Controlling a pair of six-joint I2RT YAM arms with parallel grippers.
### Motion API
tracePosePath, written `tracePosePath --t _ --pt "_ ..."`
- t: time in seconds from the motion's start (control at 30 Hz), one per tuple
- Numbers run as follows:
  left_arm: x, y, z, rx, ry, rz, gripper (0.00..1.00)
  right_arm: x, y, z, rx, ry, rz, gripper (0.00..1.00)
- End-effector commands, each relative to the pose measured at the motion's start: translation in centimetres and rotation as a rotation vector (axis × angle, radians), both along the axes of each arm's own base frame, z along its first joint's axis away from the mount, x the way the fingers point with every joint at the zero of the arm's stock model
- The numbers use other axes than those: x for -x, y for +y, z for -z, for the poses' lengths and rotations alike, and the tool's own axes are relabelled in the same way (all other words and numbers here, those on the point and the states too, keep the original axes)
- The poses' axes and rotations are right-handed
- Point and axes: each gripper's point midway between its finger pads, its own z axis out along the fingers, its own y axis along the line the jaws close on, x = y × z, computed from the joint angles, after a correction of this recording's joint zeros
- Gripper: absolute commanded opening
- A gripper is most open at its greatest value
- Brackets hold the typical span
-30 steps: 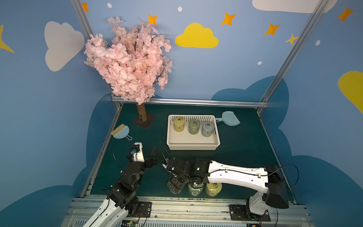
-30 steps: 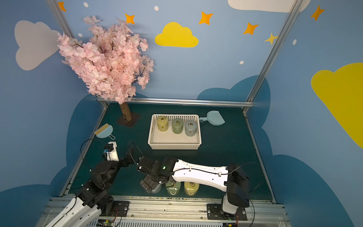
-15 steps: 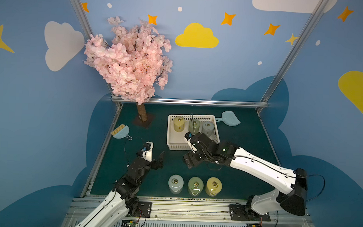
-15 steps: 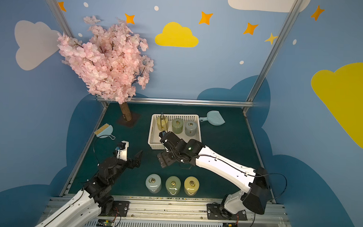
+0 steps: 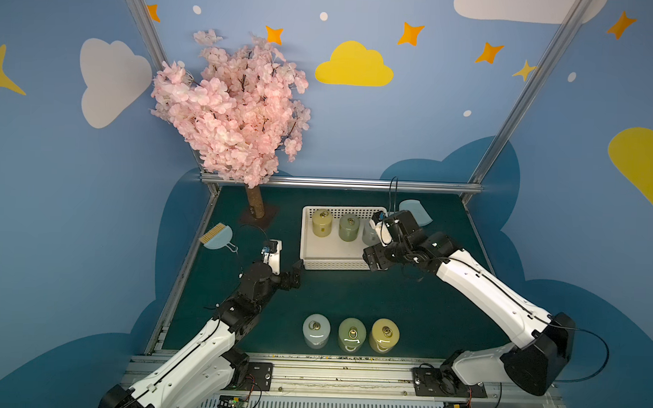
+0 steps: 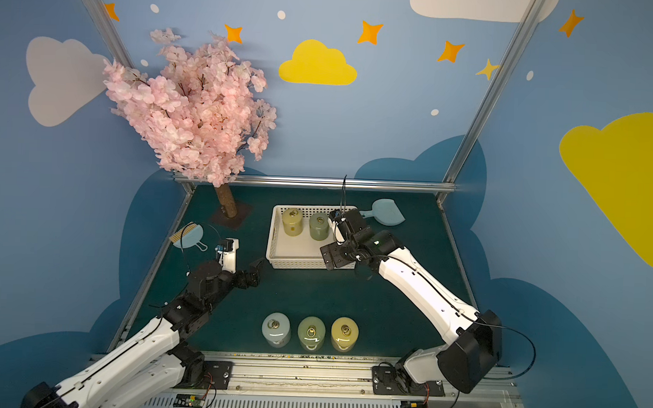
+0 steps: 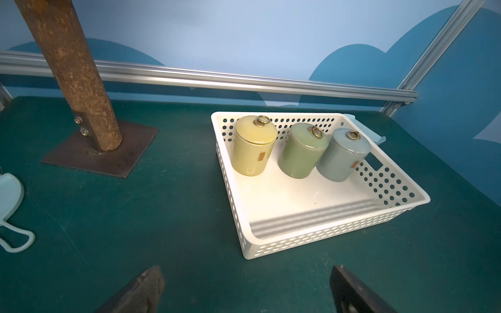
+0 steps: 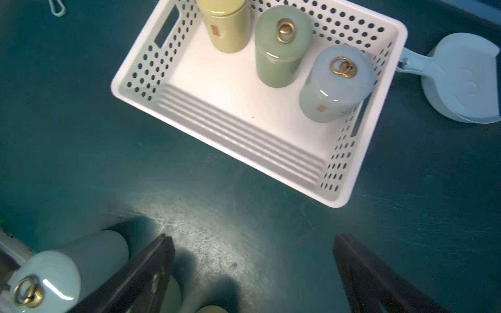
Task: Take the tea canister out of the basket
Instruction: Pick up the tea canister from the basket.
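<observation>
The white perforated basket [image 5: 334, 265] [image 6: 296, 263] [image 7: 311, 238] [image 8: 217, 143] holds three tea canisters along its far wall: yellow [image 5: 321, 223] [image 7: 253, 146], green [image 5: 349, 228] [image 7: 301, 151] and pale blue [image 7: 341, 155] [image 8: 333, 84]. In both top views my right arm hides most of the pale blue one. My right gripper [image 5: 377, 257] [image 8: 252, 238] hovers open and empty by the basket's near right corner. My left gripper [image 5: 295, 275] [image 7: 245, 269] stands open and empty near the basket's near left corner.
Three more canisters stand in a row near the table's front edge: pale blue [image 5: 315, 329], green [image 5: 351, 334], yellow [image 5: 384, 334]. A pale blue dustpan [image 5: 416, 213] lies right of the basket. A brush [image 5: 217, 236] and the tree trunk [image 5: 255, 206] are at the left.
My right arm has swung from over the front row of canisters back to the basket's near right corner. My left arm has reached forward towards the basket. Both grippers have stayed open.
</observation>
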Motion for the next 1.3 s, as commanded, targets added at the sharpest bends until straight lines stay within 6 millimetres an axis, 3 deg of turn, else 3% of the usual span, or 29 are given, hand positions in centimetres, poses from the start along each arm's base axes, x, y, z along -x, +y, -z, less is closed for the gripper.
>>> tracePosePath --t 0.0,0.23,0.67,1.03,1.27 --pt "-0.7 0.1 -0.3 0.056 -0.001 -0.009 1.0 -1.8 -0.5 -0.6 -0.013 -0.025 -0.038 0.97" --pt "0.1 0.7 1.2 0.007 -0.019 0.0 1.0 -6.0 -2.1 0.4 -0.03 -0.004 -0.027 0.97" --pt "0.8 1.1 0.6 0.008 -0.074 0.0 1.0 -12.2 -2.3 3.9 0.047 0.033 -0.029 0.96" --pt "1.1 -0.8 0.1 0.024 -0.102 0.115 1.0 -15.0 -1.3 5.1 0.064 0.04 -0.067 0.95" --pt "0.9 -0.8 0.3 0.02 -0.091 0.113 1.0 -16.1 -1.0 6.6 0.088 0.061 -0.077 0.95"
